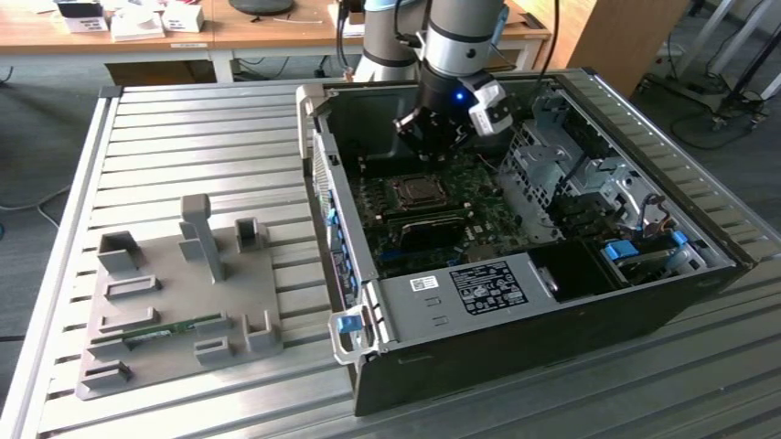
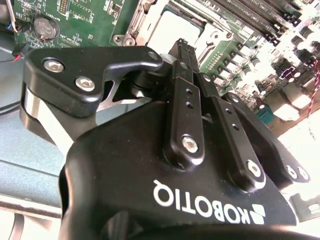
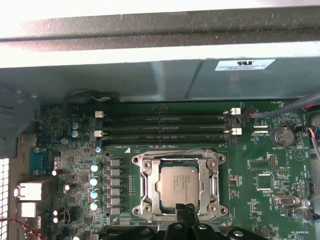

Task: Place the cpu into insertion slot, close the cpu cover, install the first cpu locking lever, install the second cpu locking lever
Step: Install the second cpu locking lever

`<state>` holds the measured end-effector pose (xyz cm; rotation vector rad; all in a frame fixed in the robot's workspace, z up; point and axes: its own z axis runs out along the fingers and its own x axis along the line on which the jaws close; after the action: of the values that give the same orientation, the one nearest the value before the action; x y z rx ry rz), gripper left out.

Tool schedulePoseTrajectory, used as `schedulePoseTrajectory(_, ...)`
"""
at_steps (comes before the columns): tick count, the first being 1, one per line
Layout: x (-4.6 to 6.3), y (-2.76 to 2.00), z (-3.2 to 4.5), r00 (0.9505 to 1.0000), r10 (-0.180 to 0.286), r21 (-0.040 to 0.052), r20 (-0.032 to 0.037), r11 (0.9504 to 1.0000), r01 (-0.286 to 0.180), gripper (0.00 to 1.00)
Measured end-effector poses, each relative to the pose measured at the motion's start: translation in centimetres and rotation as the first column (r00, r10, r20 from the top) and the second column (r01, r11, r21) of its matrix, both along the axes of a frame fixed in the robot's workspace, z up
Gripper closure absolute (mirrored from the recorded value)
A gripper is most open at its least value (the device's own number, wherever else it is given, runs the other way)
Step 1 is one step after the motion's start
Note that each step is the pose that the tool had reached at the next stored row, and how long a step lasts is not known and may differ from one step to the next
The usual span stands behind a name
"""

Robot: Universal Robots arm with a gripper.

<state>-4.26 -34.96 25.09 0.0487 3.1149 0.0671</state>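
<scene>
Item, your gripper [image 1: 430, 137]: hanging inside the open computer case [image 1: 513, 302], low over the green motherboard [image 3: 260, 165]; in both wrist views its fingers [image 2: 186, 90] stand pressed together with nothing between them, the tips at the edge of the socket. Item, the cpu [image 3: 180, 183]: seated flat in the insertion slot [image 3: 176, 186], silver top facing up. Item, the cpu cover [image 3: 212, 172]: lying down around the chip, its window framing the metal top. Whether both locking levers are latched you cannot tell. Risk, as a judgement: the tips sit so near the frame that a sideways slip could scrape the chip's top or skid onto the capacitors [image 3: 94, 180] and memory slots [image 3: 165, 120] close by; pressing on a cover not fully seated could strain the socket beneath. Item, surface: the case rests on a ribbed metal table [image 1: 183, 137], with a grey fixture tray [image 1: 171, 311] well apart toward the exterior view's left. Item, room: wooden desks [image 1: 244, 37] behind, boxes on top, cables trailing.
</scene>
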Motion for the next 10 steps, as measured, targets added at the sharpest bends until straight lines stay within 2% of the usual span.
schedulePoseTrajectory(10, 0.00, -0.77, 0.00, 1.0000, 0.000, -0.0001, 0.0000, 1.0000, 0.000, 0.89)
